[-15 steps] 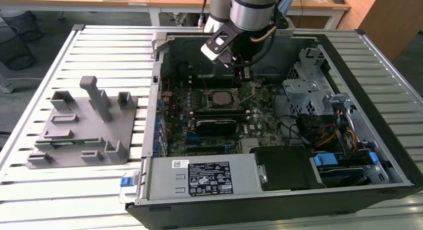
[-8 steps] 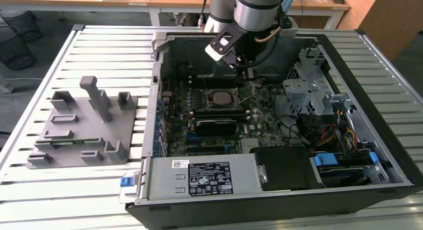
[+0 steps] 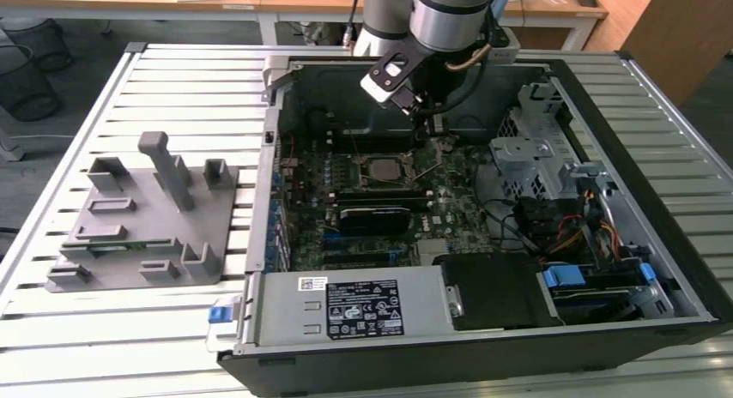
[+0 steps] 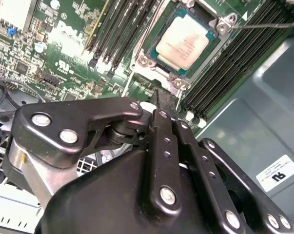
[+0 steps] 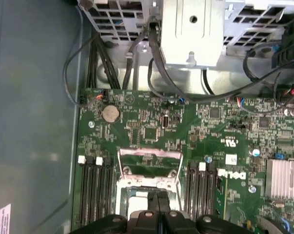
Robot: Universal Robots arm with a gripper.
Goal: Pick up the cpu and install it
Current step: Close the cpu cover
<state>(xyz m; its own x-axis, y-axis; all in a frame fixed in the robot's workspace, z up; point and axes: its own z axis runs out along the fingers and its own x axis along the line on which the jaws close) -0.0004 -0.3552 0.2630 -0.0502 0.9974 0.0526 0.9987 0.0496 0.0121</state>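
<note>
The cpu (image 4: pixel 186 41), a square chip with a pale metal top, lies flat in the motherboard socket (image 4: pixel 151 51), inside its metal frame. In the exterior view the cpu (image 3: pixel 383 171) sits mid-board inside the open computer case. My gripper (image 3: pixel 438 134) hangs above the board just behind the socket, toward the case's rear wall. In both wrist views its black fingers (image 4: pixel 159 109) meet at a thin tip with nothing between them. My gripper (image 5: pixel 159 207) is shut and apart from the chip. The raised socket plate (image 5: pixel 149 168) stands just beyond the tips.
Memory slots (image 5: pixel 95 187) flank the socket on both sides. A metal drive cage (image 3: pixel 538 158) and cables (image 3: pixel 572 235) fill the exterior view's right of the case. The power supply (image 3: pixel 355 308) lies at the front. A grey fixture tray (image 3: pixel 143 218) stands on the slatted table, exterior view's left.
</note>
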